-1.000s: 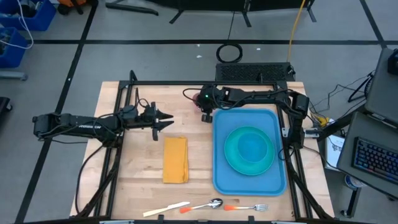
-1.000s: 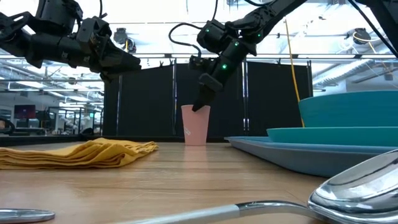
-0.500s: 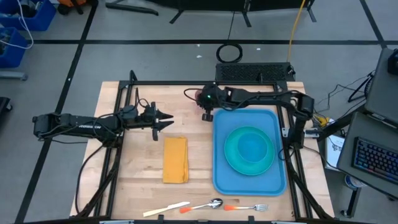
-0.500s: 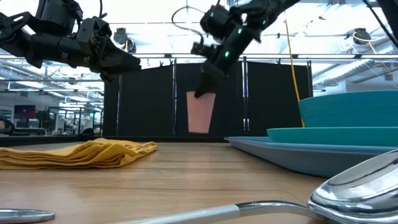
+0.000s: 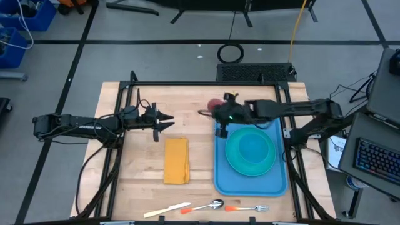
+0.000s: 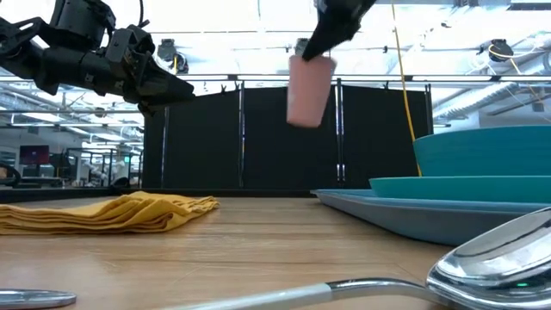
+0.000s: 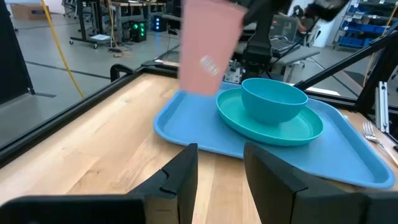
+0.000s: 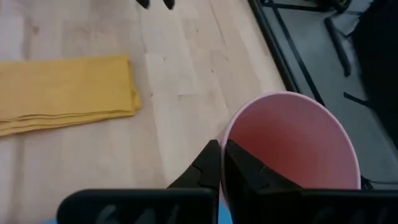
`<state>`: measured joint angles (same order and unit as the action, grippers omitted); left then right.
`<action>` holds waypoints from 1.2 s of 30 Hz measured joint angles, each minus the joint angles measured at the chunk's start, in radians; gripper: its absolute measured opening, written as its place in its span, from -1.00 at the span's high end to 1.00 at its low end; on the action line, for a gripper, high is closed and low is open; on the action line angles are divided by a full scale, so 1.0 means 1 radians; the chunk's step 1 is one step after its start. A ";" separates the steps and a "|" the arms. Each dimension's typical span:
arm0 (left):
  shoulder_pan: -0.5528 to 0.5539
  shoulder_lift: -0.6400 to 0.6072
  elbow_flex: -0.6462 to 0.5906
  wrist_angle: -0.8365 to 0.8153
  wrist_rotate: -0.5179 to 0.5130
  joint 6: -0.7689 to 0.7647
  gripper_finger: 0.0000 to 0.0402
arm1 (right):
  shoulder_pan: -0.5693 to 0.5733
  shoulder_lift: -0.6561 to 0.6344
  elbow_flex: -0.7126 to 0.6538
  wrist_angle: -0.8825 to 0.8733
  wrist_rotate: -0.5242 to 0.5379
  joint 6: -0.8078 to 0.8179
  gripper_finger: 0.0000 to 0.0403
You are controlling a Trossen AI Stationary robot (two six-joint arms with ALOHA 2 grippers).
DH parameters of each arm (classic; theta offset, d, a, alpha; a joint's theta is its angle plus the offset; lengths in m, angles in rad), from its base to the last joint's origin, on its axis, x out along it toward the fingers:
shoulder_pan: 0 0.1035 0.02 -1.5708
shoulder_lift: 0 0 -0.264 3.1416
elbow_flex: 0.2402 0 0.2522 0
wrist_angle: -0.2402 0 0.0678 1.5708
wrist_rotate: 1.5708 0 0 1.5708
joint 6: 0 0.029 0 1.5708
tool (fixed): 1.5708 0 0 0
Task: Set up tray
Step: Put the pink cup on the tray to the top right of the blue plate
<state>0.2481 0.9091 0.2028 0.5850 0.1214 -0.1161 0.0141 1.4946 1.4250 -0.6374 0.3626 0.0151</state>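
My right gripper [image 8: 225,168] is shut on a pink cup [image 6: 307,90], held in the air over the far left corner of the blue tray [image 5: 220,178]. The cup also shows in the high view [image 5: 214,103] and the left wrist view [image 7: 208,46]. On the tray sits a turquoise plate [image 5: 250,164] with a bowl [image 7: 273,99] on it. My left gripper [image 5: 169,122] hovers open at the table's left, far side, pointing toward the tray, with nothing between its fingers [image 7: 186,177]. My right gripper pinches the pink cup's rim [image 8: 225,138], one finger inside the cup and one outside against its wall. The fingers come slanting down from above. The cup hangs below them, mouth up and slightly tilted, lifted clear of table and tray.
A folded yellow napkin [image 5: 176,160] lies left of the tray. A knife [image 5: 167,210], a spoon [image 5: 211,205] and a fork [image 5: 249,208] lie along the near edge. Bare wood shows between napkin and tray.
My right gripper has lifted the pink cup off the table, where it stood by the tray's far left corner. It has carried the cup well up and toward the tray, and the cup now hangs clear.
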 joint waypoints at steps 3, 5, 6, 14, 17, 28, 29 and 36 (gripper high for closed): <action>0.000 0.000 0.000 0.000 -0.001 0.000 0.33 | 0.082 -0.039 0.000 -0.046 0.077 0.073 1.00; 0.000 0.000 0.000 0.001 -0.001 0.001 0.33 | 0.133 -0.056 0.000 -0.077 0.108 0.123 1.00; 0.000 0.000 0.000 0.001 -0.003 0.001 0.33 | 0.154 -0.062 0.000 -0.087 0.113 0.148 1.00; 0.000 0.000 0.000 0.001 -0.026 0.003 0.33 | 0.324 -0.058 0.000 -0.258 0.169 0.388 1.00; 0.000 0.000 0.000 0.000 -0.026 0.003 0.33 | 0.393 -0.055 0.000 -0.322 0.202 0.490 1.00; -0.001 0.000 0.000 -0.022 -0.025 -0.001 0.33 | 0.596 -0.056 0.000 -0.356 0.267 0.773 1.00; -0.001 0.000 0.000 -0.022 -0.025 -0.001 0.33 | 0.611 -0.052 0.000 -0.361 0.268 0.800 1.00; -0.001 0.000 0.000 -0.021 -0.025 -0.009 0.33 | 0.701 -0.011 0.000 -0.370 0.230 0.959 1.00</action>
<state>0.2474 0.9092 0.2028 0.5645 0.0959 -0.1254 0.7152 1.4833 1.4254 -1.0077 0.5922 0.9737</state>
